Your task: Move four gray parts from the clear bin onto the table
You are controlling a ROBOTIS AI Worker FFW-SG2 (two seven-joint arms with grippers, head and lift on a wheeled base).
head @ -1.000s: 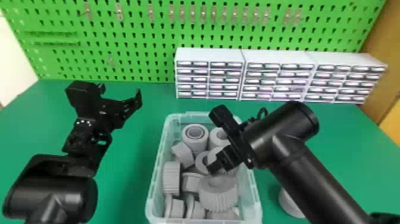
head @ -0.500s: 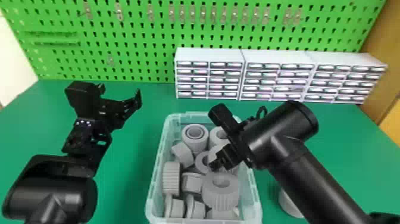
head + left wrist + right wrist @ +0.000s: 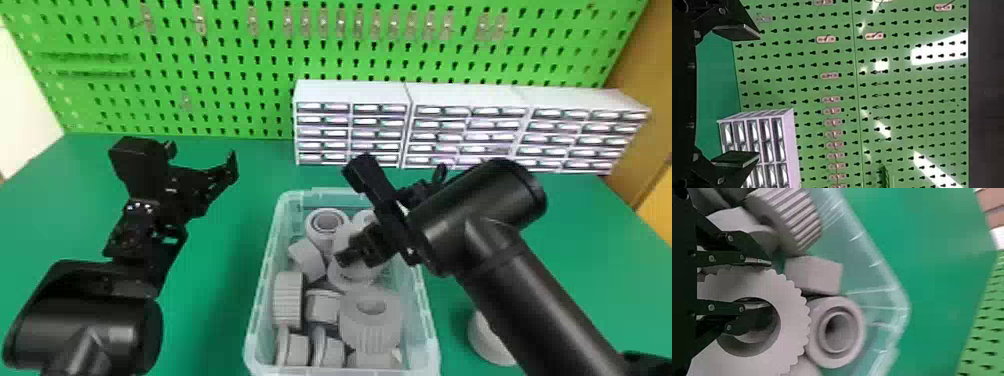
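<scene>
Shifting in bin (image 3: 262,280): gear (image 3: 793,321), its rim pinched by right tool (image 3: 768,284). Lift-out to bench (image 3: 215,290) likely next. Left tool (image 3: 759,96) spread.

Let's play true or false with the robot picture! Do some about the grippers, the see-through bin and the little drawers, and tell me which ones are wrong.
1. The clear bin has gray parts in it. True.
2. The left gripper is inside the bin. False: it hangs above the table, left of the bin.
3. One gray part sits outside the bin, on its right. True.
4. The drawers are pink inside the bin. False: they stand behind it, by the green board.
5. The right gripper is at the bin. True.
</scene>
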